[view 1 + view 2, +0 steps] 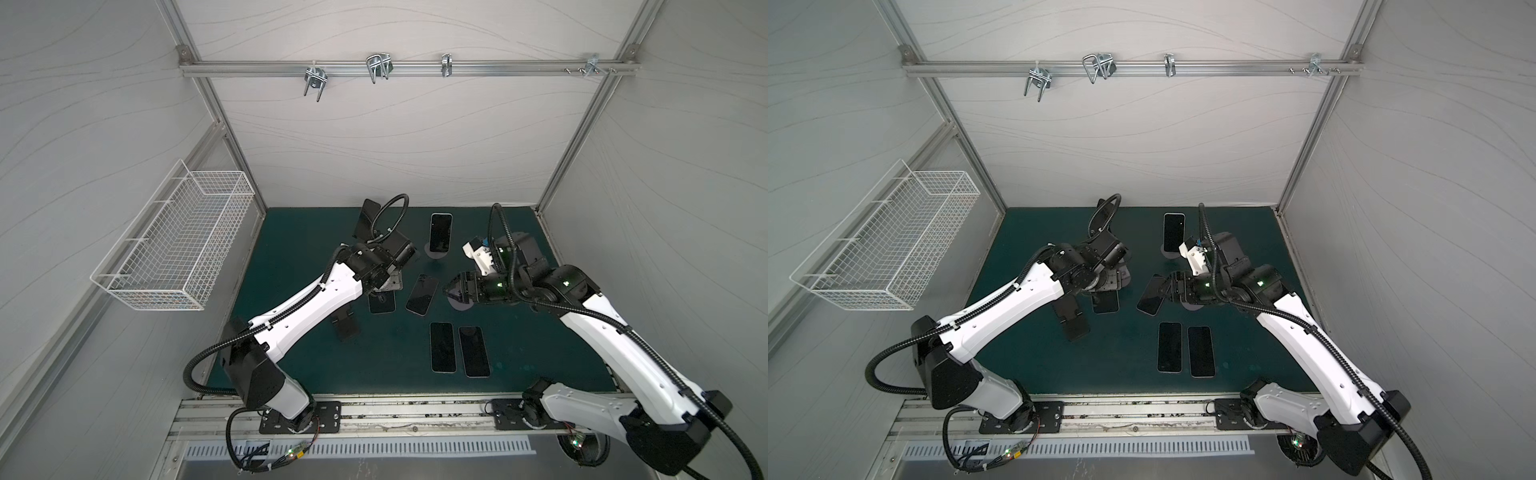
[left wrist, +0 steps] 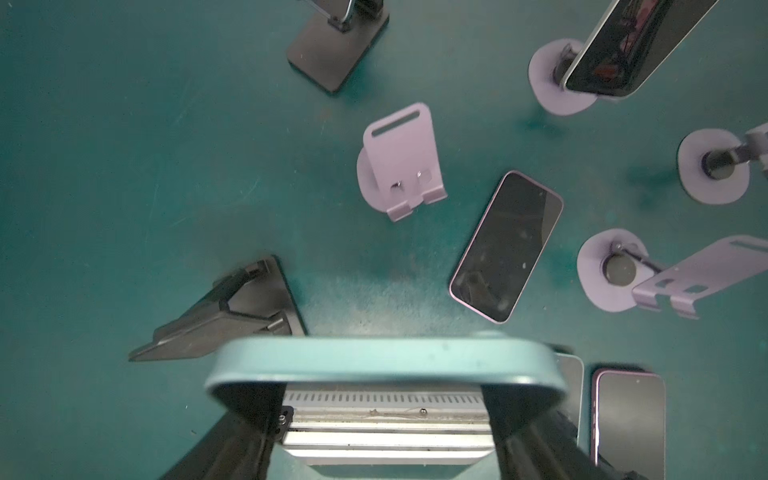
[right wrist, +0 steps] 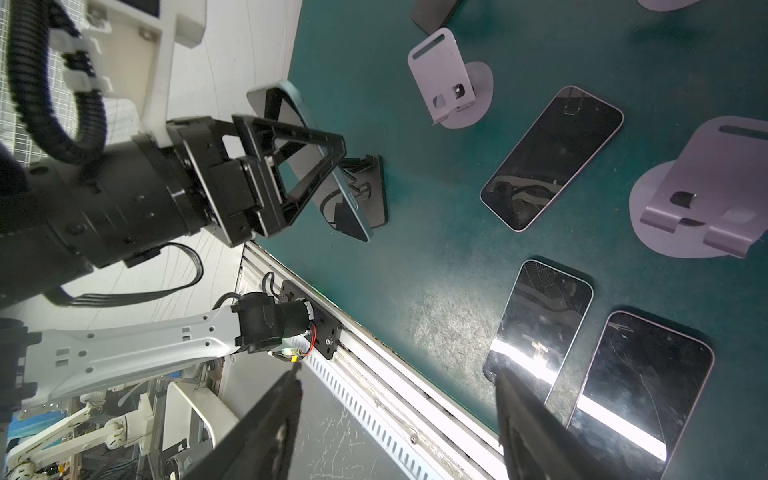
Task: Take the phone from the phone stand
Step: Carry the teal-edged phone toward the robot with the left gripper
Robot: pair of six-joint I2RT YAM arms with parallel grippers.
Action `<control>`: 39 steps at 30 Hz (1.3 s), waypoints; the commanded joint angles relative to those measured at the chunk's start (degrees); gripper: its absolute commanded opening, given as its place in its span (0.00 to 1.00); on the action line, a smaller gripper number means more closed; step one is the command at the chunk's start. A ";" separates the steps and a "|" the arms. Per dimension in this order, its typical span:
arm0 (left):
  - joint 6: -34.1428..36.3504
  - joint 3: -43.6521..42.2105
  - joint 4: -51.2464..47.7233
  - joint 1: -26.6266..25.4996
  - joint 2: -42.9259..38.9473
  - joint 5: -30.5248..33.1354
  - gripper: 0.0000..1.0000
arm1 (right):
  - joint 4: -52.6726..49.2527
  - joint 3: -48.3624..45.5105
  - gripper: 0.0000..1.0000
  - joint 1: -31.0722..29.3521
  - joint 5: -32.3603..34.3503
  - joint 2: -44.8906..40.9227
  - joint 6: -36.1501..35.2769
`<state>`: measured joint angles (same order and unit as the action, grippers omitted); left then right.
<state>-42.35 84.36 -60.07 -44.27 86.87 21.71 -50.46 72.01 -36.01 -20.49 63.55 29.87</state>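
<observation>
Clock: read on the green mat (image 1: 291,365) in both top views, with 12 at the back wall and 6 at the arm bases.
Left gripper (image 2: 384,388): jaws spread wide and clamped on the teal-edged phone (image 2: 386,359), one finger at each side of it.
Teal-edged phone: in the left gripper's hold, tilted, screen dark, at about 9 o'clock just off the middle of the mat. Whether its lower end touches the mat cannot be told.
Black folding stand (image 2: 224,320): at about 8 o'clock, just beside the held phone. It carries no phone, and both top views show a gap between the two.
Right gripper (image 3: 397,374): jaws partly apart with nothing between them, hanging above the mat at about 3 o'clock, close to the middle.
Middle phone (image 1: 422,295): lies flat and diagonal at the centre.
Pair of phones (image 1: 442,347): flat, side by side, at about 5 o'clock.
Upright phone (image 1: 440,232): leans on a purple stand at 12 o'clock.
Back phone (image 1: 368,218): propped at 11 o'clock.
Wire basket (image 1: 178,249): on the side wall at 9 o'clock.
</observation>
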 commanded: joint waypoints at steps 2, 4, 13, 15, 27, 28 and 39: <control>2.96 -2.34 4.16 -0.16 -3.04 -1.17 0.59 | -1.09 -1.03 0.74 0.24 -0.80 0.06 -1.27; 4.16 -3.73 4.70 -0.14 -3.66 -1.92 0.59 | -1.06 -1.46 0.74 0.28 -1.18 0.22 -1.13; 4.76 -10.84 7.39 -0.16 -6.68 -5.03 0.59 | -1.04 -2.12 0.74 0.21 -1.98 1.17 -0.07; 4.67 -12.03 7.84 -0.14 -7.06 -5.32 0.59 | -0.64 -2.35 0.74 0.20 -2.11 1.63 0.01; 7.27 -16.59 10.11 -0.18 -5.19 -7.88 0.59 | -0.21 0.10 0.73 -0.91 -2.95 6.30 -0.27; 7.43 -16.64 9.98 -0.12 -4.98 -8.07 0.59 | -0.24 0.11 0.73 -1.04 -2.97 6.44 -0.34; 8.72 -15.67 8.48 -0.18 -2.44 -9.51 0.59 | -0.34 -0.08 0.73 -1.00 -3.00 6.67 -0.42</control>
<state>-34.61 67.20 -51.99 -44.31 83.55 12.58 -50.24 70.65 -36.73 -22.98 70.24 30.02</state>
